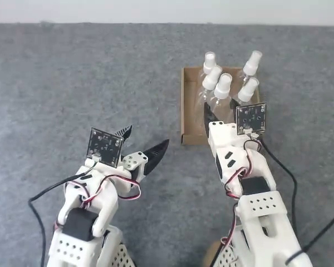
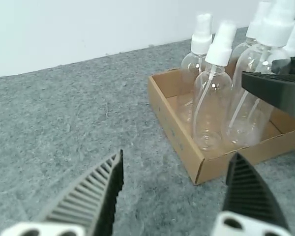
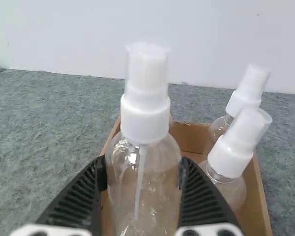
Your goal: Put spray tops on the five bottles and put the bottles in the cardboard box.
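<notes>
Nearest, the left end effector [image 1: 147,137] hangs over the bare grey surface [image 1: 72,78], near and to the left of the box, its jaws wide apart and holding nothing. Farther and to the right, the right end effector [image 3: 142,164] reaches over the near end of the cardboard box [image 1: 186,105], jaws drawn in against both sides of an upright clear bottle [image 3: 157,150] that carries its spray top [image 3: 145,93]. This bottle stands inside the box walls. Beyond it the other four bottles [image 1: 248,89], all capped, stand close together in the box. The task looks to be at its last placement. Next the right jaws should part and lift straight away, without tipping the neighbours.
</notes>
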You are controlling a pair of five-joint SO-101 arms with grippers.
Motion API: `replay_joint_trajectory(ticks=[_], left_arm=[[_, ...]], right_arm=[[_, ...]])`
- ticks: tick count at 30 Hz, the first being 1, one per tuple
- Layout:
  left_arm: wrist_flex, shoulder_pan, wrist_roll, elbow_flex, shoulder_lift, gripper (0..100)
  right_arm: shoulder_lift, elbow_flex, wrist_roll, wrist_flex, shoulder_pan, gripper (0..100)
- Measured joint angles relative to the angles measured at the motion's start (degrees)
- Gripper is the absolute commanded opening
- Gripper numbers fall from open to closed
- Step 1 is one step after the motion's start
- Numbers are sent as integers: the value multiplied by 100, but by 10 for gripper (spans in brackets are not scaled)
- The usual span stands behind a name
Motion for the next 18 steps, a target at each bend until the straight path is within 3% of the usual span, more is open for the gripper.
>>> replay_joint_trajectory(ticks=[18], left_arm=[[0, 0, 0, 0, 0, 312]], right_arm=[[0, 88, -9, -53, 0, 6]])
